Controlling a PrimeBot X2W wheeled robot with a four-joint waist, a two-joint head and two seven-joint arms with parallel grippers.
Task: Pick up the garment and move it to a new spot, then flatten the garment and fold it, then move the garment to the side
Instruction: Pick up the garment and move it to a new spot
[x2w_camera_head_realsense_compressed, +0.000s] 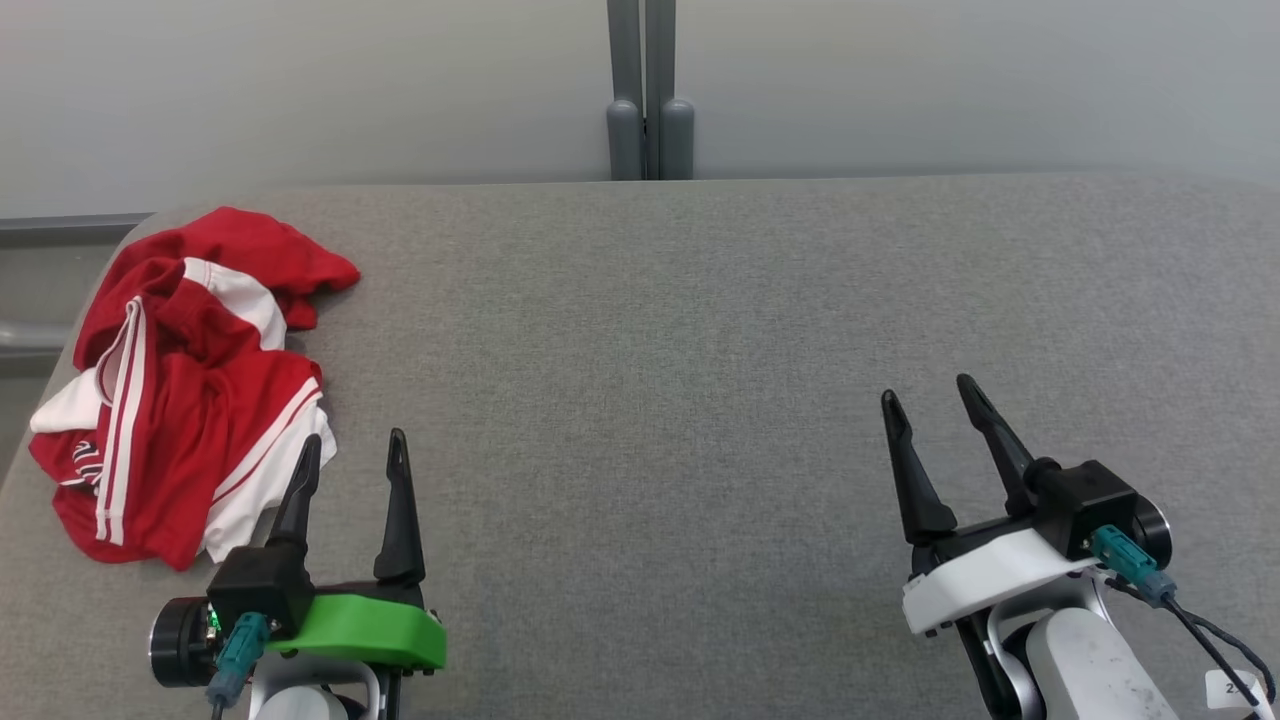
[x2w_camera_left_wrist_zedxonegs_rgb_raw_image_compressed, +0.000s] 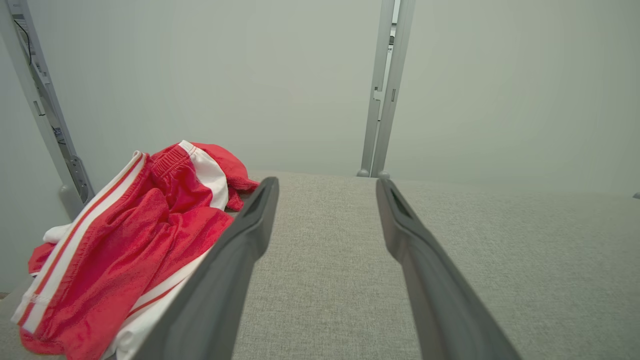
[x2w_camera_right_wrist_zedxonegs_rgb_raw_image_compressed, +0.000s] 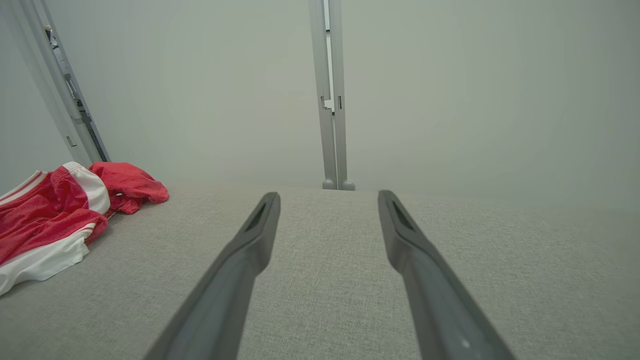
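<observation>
Left gripper (x2w_camera_head_realsense_compressed: 355, 438), right gripper (x2w_camera_head_realsense_compressed: 926, 389): fingers (x2w_camera_head_realsense_compressed: 400, 510) wide apart, empty.

Surface: you have a grey fabric-covered table (x2w_camera_head_realsense_compressed: 700, 320), flat, with a rounded far-left corner | On it: your red-and-white garment (x2w_camera_head_realsense_compressed: 190, 400) lies crumpled at the left end, close to the edge | Contact: it rests directly on the cloth

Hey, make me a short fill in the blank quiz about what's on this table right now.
The crumpled shorts are red and ____.
They lie on the ____ end of the gray table.
The left claw and right claw are not shut but ____.
Missing words: white, left, open.
</observation>
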